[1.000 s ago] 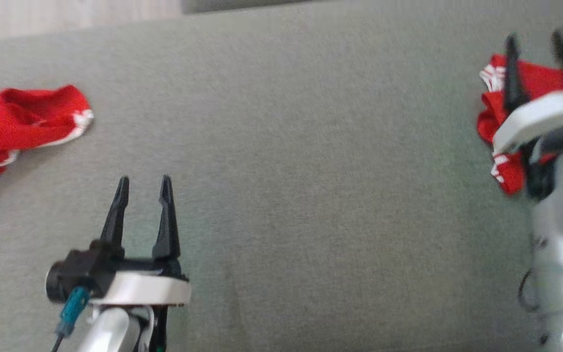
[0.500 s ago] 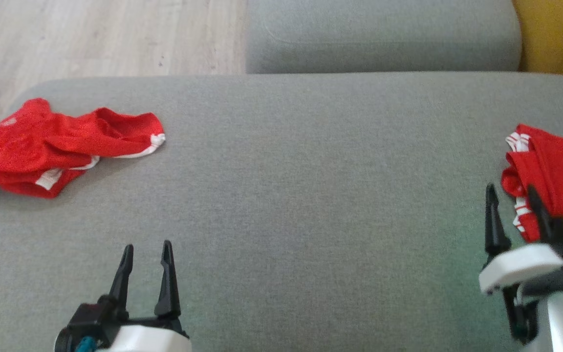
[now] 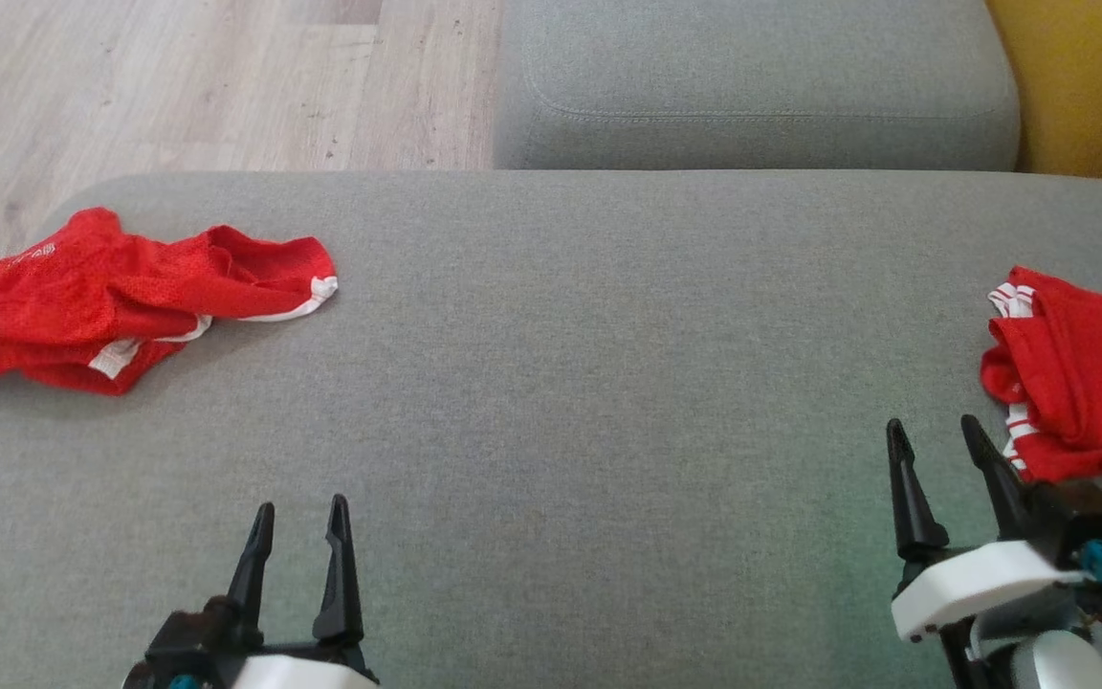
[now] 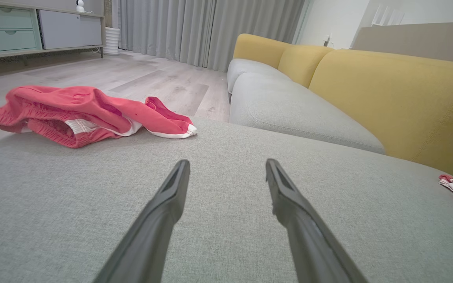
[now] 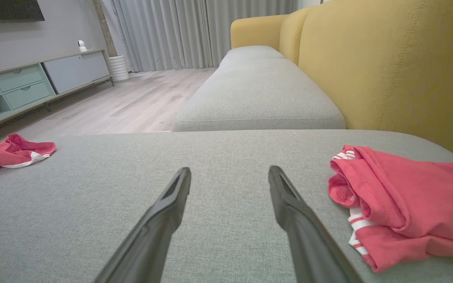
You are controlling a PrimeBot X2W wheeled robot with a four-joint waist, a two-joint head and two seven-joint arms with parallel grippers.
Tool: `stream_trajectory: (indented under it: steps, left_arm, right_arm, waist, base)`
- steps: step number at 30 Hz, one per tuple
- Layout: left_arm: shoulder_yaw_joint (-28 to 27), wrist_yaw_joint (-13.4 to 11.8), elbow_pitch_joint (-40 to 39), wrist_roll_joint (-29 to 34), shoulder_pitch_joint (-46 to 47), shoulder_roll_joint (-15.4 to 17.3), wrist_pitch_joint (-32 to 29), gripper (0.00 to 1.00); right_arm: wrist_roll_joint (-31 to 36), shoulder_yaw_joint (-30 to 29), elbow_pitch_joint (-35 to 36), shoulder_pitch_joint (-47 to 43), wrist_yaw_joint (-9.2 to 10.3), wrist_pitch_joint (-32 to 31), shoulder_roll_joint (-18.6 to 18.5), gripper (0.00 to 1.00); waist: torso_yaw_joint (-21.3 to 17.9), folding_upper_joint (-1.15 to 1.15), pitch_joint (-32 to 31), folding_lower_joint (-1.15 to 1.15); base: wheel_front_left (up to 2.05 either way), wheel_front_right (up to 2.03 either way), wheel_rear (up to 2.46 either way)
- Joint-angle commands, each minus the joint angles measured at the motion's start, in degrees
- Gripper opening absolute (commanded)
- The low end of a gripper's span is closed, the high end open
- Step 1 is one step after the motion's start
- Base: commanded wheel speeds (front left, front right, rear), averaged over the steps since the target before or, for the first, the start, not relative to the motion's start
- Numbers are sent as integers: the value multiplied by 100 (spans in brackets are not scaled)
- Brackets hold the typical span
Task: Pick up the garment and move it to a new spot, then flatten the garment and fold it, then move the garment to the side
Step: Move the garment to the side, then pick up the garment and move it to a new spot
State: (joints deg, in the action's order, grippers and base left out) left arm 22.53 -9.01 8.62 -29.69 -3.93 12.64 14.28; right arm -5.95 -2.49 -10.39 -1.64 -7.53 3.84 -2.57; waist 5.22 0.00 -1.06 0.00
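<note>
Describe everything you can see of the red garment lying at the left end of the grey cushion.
The red garment is a crumpled heap of thin, mesh-looking fabric, bunched into soft folds rather than spread flat. White trim edges its hems, showing at the right tip and along the near side, and a small pale print sits near its far-left corner. It lies near the left end of the grey cushion, close to the rounded corner. Only the cushion touches it.

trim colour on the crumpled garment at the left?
White trim on the red crumpled garment; it shows best in the left wrist view.
</note>
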Motion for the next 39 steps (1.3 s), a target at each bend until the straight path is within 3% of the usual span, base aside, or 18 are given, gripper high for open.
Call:
stream_trajectory:
  steps: [1, 15, 27, 39]
  left_arm:
    - [-164, 20, -139, 51, 203, 8, 70, 100]
    - [-218, 27, -117, 70, 259, 2, 71, 100]
    - [-490, 21, -202, 86, 189, 60, 72, 100]
    - [-605, 16, -321, 117, 65, 72, 72, 100]
  right_arm:
    - [-4, 164, 234, 131, 4, 10, -32, 100]
    - [11, 153, 323, 65, 4, -14, -32, 100]
    - [-60, 362, 406, 16, 4, -54, -31, 100]
    - [-92, 499, 428, 36, 4, -96, -31, 100]
  waist:
    - [6, 0, 0, 0]
    - [236, 0, -7, 0]
    - [1470, 0, -104, 0]
    - [2398, 0, -59, 0]
  base:
    - [0, 0, 0]
    - [0, 0, 0]
    - [0, 0, 0]
    - [0, 0, 0]
